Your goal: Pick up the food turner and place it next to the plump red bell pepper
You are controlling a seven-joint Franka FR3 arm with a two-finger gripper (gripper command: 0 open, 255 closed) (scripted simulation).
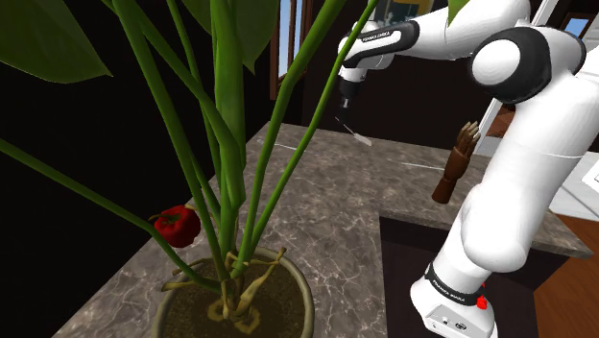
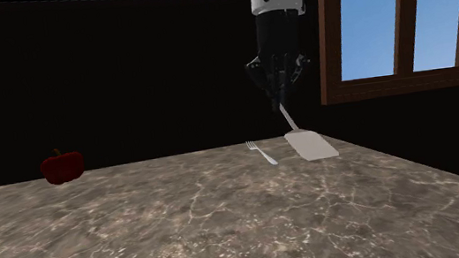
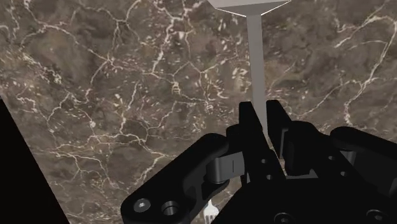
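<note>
Reaching over the counter (image 2: 186, 226), end effector (image 2: 281, 102) pointing straight down, pinching the food turner (image 2: 311, 145)

Red pepper (image 2: 62, 166), pale grey turner (image 2: 311, 144), brown white-veined counter (image 2: 230, 226)

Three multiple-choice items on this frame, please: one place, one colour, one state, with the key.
1. In the second exterior view, the fork lies where from the food turner's blade? A left; B right; C on it.
2. The bell pepper's colour? A green; B red; C yellow.
3. The gripper is: A open; B shut on nothing; C shut on the food turner's handle.
Key: 1 A, it sits left of the blade; 2 B, it shows red; 3 C, the wrist view shows the handle clasped.
</note>
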